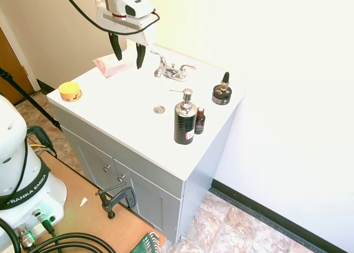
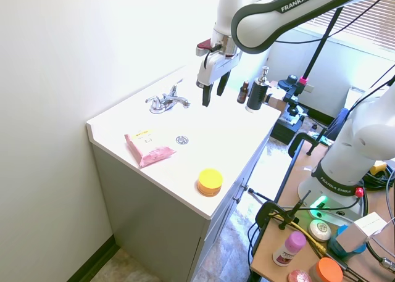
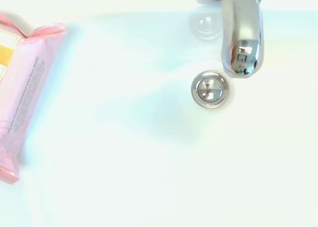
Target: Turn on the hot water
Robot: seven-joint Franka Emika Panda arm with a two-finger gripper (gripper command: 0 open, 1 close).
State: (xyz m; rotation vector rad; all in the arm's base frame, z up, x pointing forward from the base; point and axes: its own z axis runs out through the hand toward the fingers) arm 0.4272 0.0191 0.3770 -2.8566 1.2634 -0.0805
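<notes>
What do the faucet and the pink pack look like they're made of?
Faucet: polished chrome-look metal, judging by its mirror reflections in the wrist view, though plated plastic can't be excluded. Pink pack: soft plastic film, apparently, with a crimped end seam and slight sheen.

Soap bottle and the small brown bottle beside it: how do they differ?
The soap bottle is tall, wide and black; the brown bottle is short, slim and amber. The soap bottle has a chrome pump head; the brown bottle has a plain dark cap. Both stand upright, right next to each other, near the counter's front edge, away from the faucet and the claw.
</notes>
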